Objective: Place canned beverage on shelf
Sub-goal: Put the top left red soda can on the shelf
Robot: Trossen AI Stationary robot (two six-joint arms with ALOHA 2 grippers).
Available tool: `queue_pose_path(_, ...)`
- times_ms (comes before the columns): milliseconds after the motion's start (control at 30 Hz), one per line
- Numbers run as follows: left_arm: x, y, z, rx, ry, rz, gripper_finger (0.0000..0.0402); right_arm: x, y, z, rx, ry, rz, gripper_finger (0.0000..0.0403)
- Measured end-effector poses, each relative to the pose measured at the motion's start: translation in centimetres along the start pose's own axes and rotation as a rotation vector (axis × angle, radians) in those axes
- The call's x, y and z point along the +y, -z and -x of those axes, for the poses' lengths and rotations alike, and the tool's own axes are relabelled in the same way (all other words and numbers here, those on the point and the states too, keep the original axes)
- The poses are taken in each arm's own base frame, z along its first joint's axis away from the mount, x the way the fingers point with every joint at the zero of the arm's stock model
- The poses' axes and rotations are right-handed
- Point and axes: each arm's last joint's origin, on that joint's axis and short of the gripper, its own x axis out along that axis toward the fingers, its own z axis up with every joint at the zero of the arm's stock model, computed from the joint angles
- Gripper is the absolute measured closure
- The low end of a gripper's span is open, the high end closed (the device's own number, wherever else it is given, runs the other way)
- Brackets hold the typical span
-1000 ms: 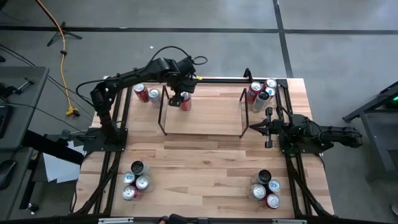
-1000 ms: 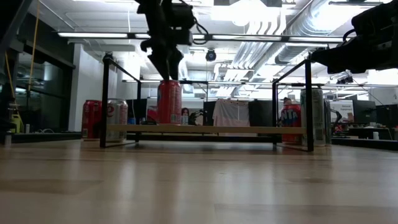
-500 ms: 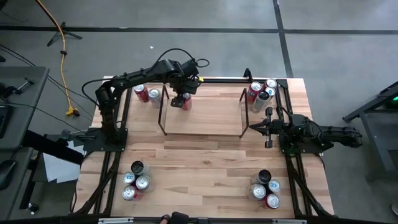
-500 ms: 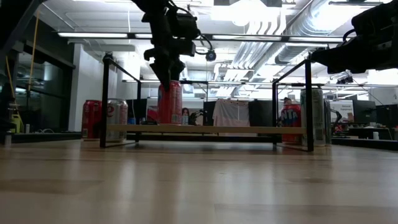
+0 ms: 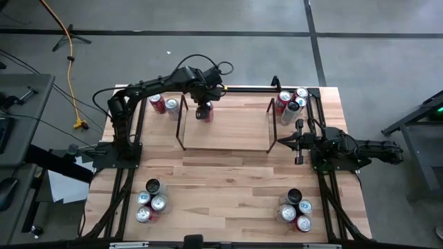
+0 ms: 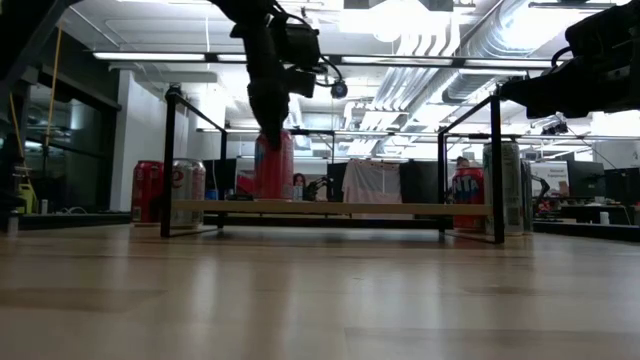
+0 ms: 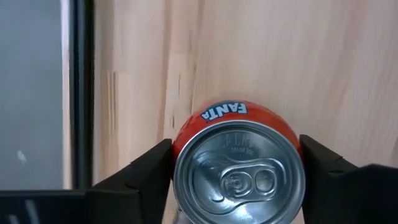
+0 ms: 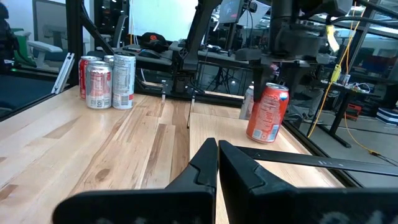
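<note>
can: red Fanta can (image 7: pixel 239 168) upright on the shelf (image 5: pixel 225 142), toward 11 o'clock on its clear top, near the back-left corner
left gripper: left gripper (image 7: pixel 239 180) comes down over the can, one finger at 9 o'clock and one at 3 o'clock of the body; both look pressed to the wall, clasping it just under the rim
right gripper: right gripper (image 8: pixel 217 163) idles at 3 o'clock of the table, fingers clenched together on nothing
handling: judged rigid if full, thin wall dents if squeezed, smooth and slippery
hold: mid-body, opposite sides, kept vertical
</note>
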Motion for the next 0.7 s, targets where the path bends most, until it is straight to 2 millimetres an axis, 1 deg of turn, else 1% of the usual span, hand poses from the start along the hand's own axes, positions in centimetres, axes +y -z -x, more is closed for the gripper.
queue_pose_path(100,-0.1,0.2,0.5,0.002,-0.015,0.177,0.0203,0.0,0.0,0.0,0.000,0.000,0.000,0.0402)
queue_pose_path(233,-0.3,1.0,2.2,0.010,-0.020,0.409,0.0203,0.0,0.0,0.0,0.000,0.000,0.000,0.0402)
queue_pose_path(400,-1.5,2.0,3.4,0.086,-0.065,0.580,0.0200,0.0,0.0,0.0,0.000,0.000,0.000,0.0402)
queue_pose_path(533,-3.3,1.6,3.9,0.075,-0.076,0.693,0.0199,0.0,0.0,0.0,0.000,0.000,0.000,0.0402)
queue_pose_path(700,-6.7,0.6,4.2,0.049,-0.094,0.684,0.0198,0.0,0.0,0.0,0.000,0.000,0.000,0.0402)
